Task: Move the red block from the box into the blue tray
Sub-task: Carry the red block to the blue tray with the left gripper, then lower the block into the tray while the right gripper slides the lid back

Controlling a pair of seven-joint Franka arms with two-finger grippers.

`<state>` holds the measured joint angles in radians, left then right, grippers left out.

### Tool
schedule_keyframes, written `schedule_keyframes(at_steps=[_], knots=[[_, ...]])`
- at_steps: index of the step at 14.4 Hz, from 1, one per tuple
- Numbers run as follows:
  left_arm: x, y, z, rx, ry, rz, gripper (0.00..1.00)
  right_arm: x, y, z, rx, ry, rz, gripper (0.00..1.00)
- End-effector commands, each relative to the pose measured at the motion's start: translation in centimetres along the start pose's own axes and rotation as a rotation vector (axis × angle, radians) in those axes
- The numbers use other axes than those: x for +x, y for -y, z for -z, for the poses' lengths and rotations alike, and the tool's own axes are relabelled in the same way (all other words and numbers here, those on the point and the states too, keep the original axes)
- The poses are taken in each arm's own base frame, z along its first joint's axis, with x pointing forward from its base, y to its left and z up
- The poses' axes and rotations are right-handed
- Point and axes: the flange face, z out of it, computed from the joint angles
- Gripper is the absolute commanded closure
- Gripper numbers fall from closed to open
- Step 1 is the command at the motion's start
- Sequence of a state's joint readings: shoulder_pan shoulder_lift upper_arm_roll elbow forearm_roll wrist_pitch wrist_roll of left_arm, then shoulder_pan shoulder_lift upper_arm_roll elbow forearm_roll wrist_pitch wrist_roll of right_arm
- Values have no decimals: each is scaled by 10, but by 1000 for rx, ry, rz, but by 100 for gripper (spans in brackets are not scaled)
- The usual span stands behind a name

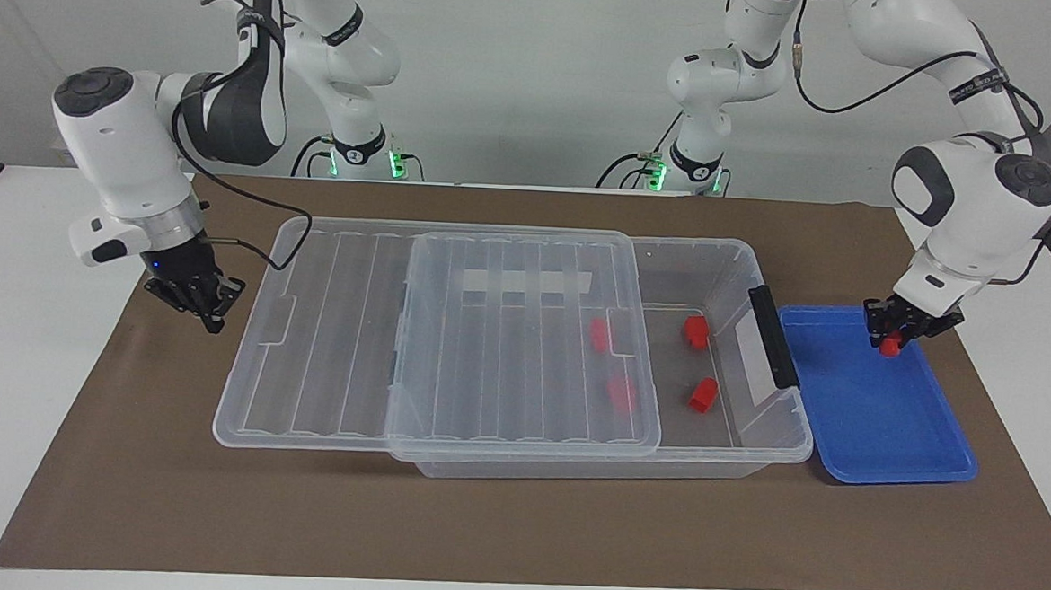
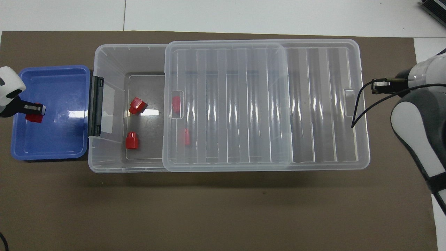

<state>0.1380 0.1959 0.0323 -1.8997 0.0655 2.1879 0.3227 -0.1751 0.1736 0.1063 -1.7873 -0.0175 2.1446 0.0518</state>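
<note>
A: While both arms are out at the table ends, biggest item first: brown mat (image 1: 513, 528) over the white table (image 1: 35, 377). What's on it?

B: Clear box (image 1: 715, 278) lying lengthwise along the mat. Its ribbed lid (image 1: 452, 327) is slid toward the right arm's end, so the end by the black handle (image 1: 773, 335) is uncovered. White strip (image 1: 526, 282) shows through the lid.

A: Tray?

B: Blue tray (image 1: 878, 439) just beside the handle end of the box, toward the left arm's end of the table.

A: Blocks in the box?

B: Four loose red ones. Two in the uncovered part: block near the handle (image 2: 137, 105) and block nearer the robots (image 2: 132, 140). Two under the lid edge: one seen through the lid (image 2: 176, 103) and another nearer the robots (image 2: 186, 136).

A: Left gripper?

B: Left gripper (image 1: 894, 337) is over the blue tray, at the tray's edge away from the box, well above the tray floor. Fingers pinched on the red block (image 1: 889, 346). Overhead agrees: red block (image 2: 33, 116) sits at the fingertips inside the tray outline. The block doesn't touch the tray floor.

A: Right gripper?

B: Right gripper (image 1: 206, 303) hangs high over the mat just beside the lid's end at the right arm's end of the table. Fingertips together, nothing between them. Not touching the lid as far as I can see.
</note>
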Motion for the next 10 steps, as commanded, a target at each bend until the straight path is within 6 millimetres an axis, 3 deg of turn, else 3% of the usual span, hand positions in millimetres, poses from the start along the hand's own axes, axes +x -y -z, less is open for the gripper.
schedule_keyframes(at_steps=[1, 3, 5, 8, 10], knots=[[-9, -8, -28, -14, -56, -53, 100, 0, 23, -1, 24, -18, 41, 100], [-17, -4, -40, -5, -81, -40, 100, -1, 32, -2, 27, -11, 54, 100], [-19, 1, -46, 1, -93, -28, 100, -5, 54, -3, 32, 2, 94, 100], [-38, 12, -76, 12, -114, 2, 100, -13, 86, -2, 40, 18, 148, 100], [-39, 11, -90, 15, -125, 3, 100, -19, 104, -2, 44, 35, 179, 100]])
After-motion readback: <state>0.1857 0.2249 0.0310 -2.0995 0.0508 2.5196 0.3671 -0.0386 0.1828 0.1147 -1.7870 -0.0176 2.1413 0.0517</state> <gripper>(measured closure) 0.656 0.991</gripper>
